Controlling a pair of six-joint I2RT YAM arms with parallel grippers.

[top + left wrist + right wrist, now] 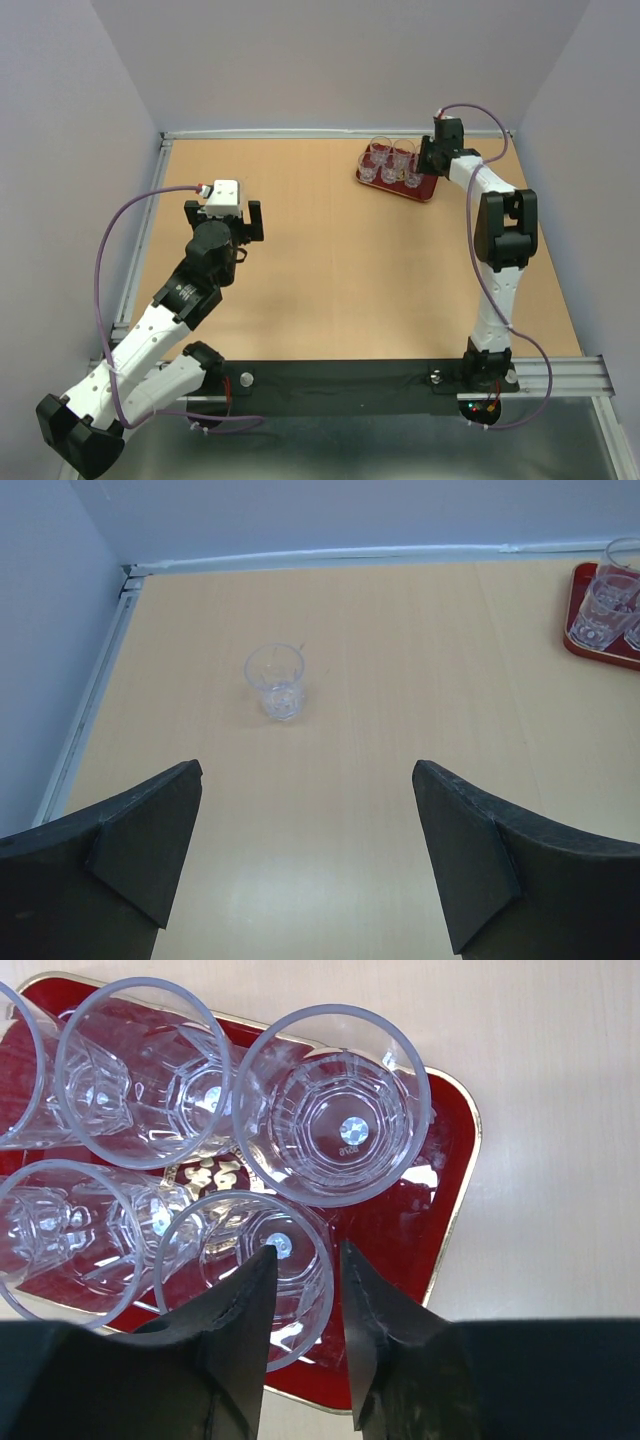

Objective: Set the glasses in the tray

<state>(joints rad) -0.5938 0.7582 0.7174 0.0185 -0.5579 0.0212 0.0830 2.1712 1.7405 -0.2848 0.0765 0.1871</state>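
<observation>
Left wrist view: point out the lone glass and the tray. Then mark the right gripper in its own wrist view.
lone glass (275, 683), left wrist view, middle of its wall.
tray (600, 657), left wrist view, its near rim.
right gripper (305, 1252), right wrist view, midway between its fingertips.

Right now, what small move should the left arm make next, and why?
Probably ease the left gripper forward and slightly left toward the lone glass. It stands upright on the table ahead of the open jaws, a little left of their centre, while the other six sit in the tray.
</observation>
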